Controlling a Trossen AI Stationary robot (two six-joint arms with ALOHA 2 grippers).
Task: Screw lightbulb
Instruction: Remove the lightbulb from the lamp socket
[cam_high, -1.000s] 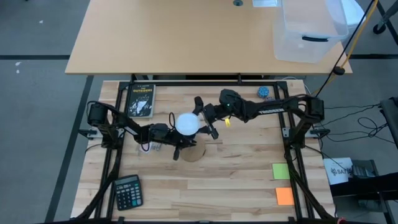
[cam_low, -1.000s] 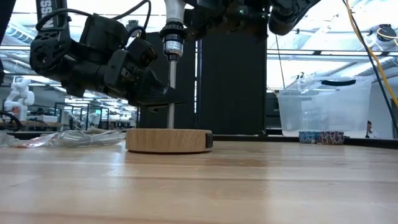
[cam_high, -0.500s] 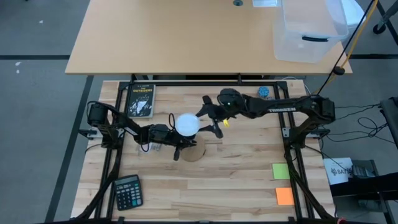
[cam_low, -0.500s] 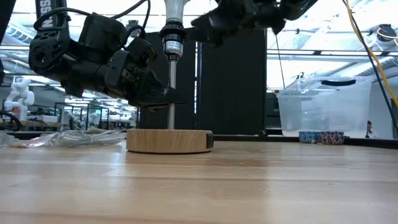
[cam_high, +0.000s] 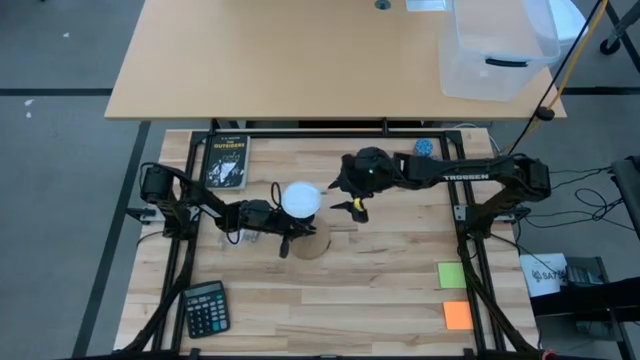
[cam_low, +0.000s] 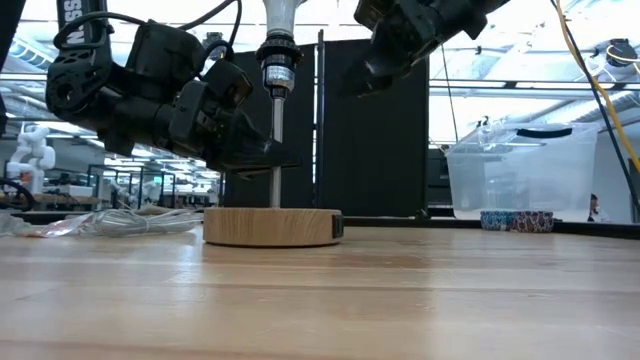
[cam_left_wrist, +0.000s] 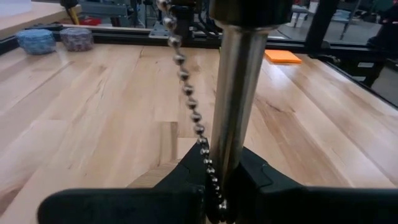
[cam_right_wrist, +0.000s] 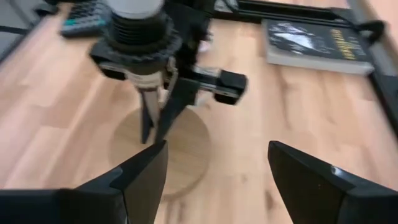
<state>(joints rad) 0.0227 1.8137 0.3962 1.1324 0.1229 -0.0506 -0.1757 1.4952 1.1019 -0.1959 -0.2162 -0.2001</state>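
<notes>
The white lightbulb (cam_high: 301, 199) sits upright in the black socket (cam_low: 277, 58) on top of a thin metal pole (cam_low: 275, 150). The pole rises from a round wooden base (cam_low: 272, 226) on the table. The bulb's lower part also shows in the right wrist view (cam_right_wrist: 134, 6). My left gripper (cam_high: 285, 236) is shut on the pole, low down, above the base. My right gripper (cam_high: 343, 197) is open and empty, to the right of the bulb and clear of it. It shows high up in the low view (cam_low: 385, 60). My left gripper pinches the metal pole (cam_left_wrist: 231, 143) between its two fingers, a little above the wooden base. The fingers come level from the table's left side and lie across the pole. The pole stands upright, its base flat on the table, and a bead chain (cam_left_wrist: 186, 93) hangs beside it.
A book (cam_high: 227, 162) lies at the far left and a calculator (cam_high: 206, 308) at the near left. A crumpled clear wrapper (cam_low: 110, 222) lies left of the base. Green (cam_high: 452, 275) and orange (cam_high: 457, 315) notes lie near right. A clear bin (cam_high: 500, 50) stands on the far table.
My right gripper has drawn back from the bulb toward the table's right edge, turning about its wrist as it went. The bulb has stayed in the socket. My left gripper has kept its hold on the pole.
</notes>
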